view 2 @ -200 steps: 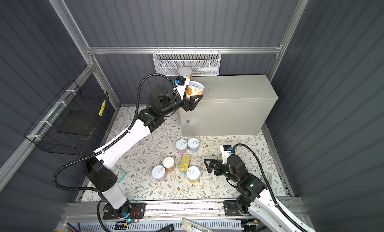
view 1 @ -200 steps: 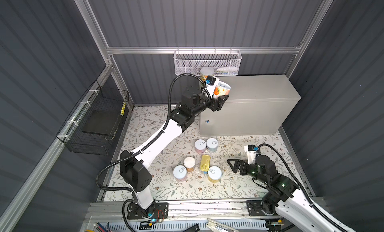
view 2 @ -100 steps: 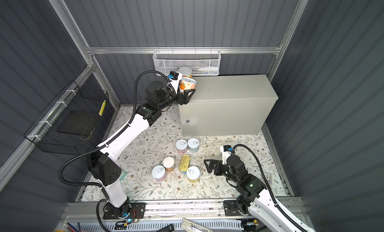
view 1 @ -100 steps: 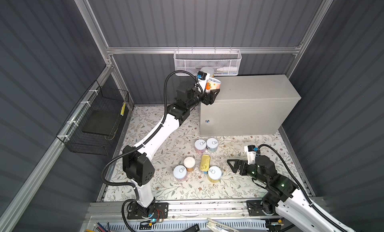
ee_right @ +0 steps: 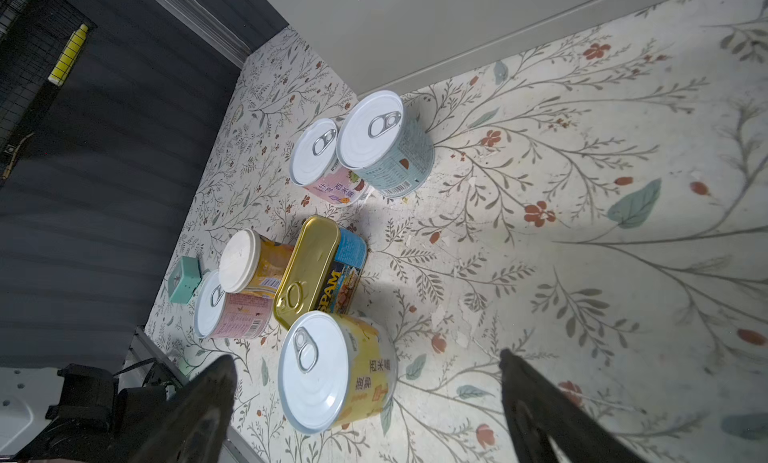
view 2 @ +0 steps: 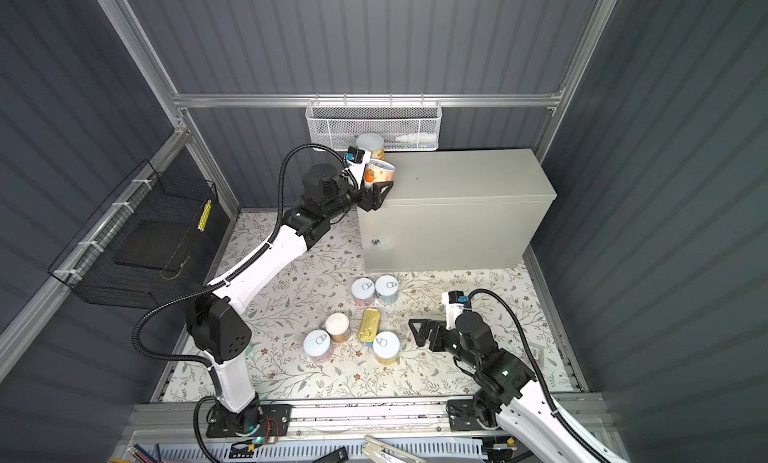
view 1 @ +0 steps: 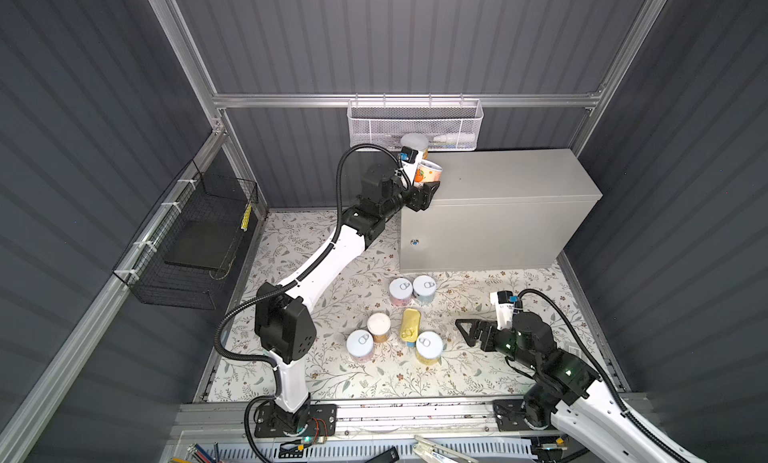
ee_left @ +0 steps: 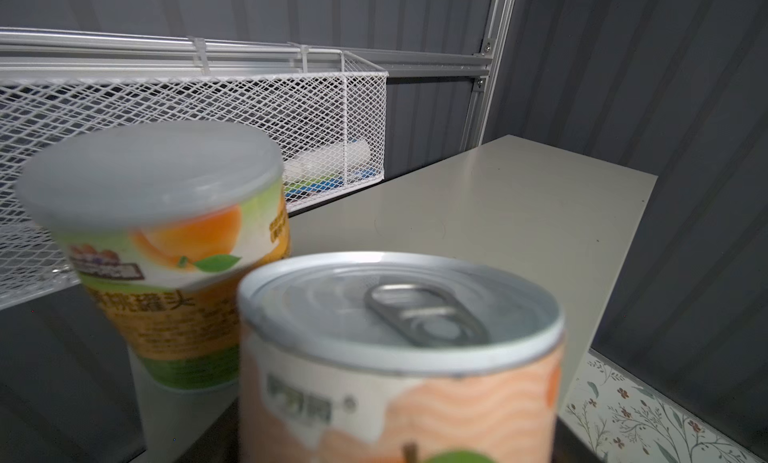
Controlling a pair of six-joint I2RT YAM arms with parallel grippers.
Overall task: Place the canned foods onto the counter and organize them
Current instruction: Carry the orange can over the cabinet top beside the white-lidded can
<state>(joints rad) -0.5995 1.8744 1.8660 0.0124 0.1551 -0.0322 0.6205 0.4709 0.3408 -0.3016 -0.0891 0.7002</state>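
My left gripper (view 1: 424, 189) is shut on an orange-labelled can (view 1: 430, 172) with a silver pull-tab lid (ee_left: 424, 315), held tilted over the left end of the beige counter (view 1: 519, 182). Just behind it a white-lidded can (view 1: 414, 144) (ee_left: 158, 216) stands at the counter's back left corner. Several cans stand on the floral floor: a pink one (view 1: 400, 291), a pale-blue one (view 1: 424, 288), a white-lidded orange one (view 1: 379, 326), a gold-topped oblong tin (view 1: 410, 325), another pink one (view 1: 360, 345) and a yellow one (view 1: 429, 347). My right gripper (view 1: 468, 332) (ee_right: 365, 357) is open, low beside the yellow can (ee_right: 332, 369).
A white mesh basket (view 1: 415, 124) hangs on the back wall just above the counter's left end. A black wire basket (view 1: 195, 240) hangs on the left wall. A small teal block (ee_right: 183, 280) lies on the floor to the left of the cans.
The left gripper carried the orange can from farther over the counter top back towards the white-lidded can at the left end. The right arm has not moved.
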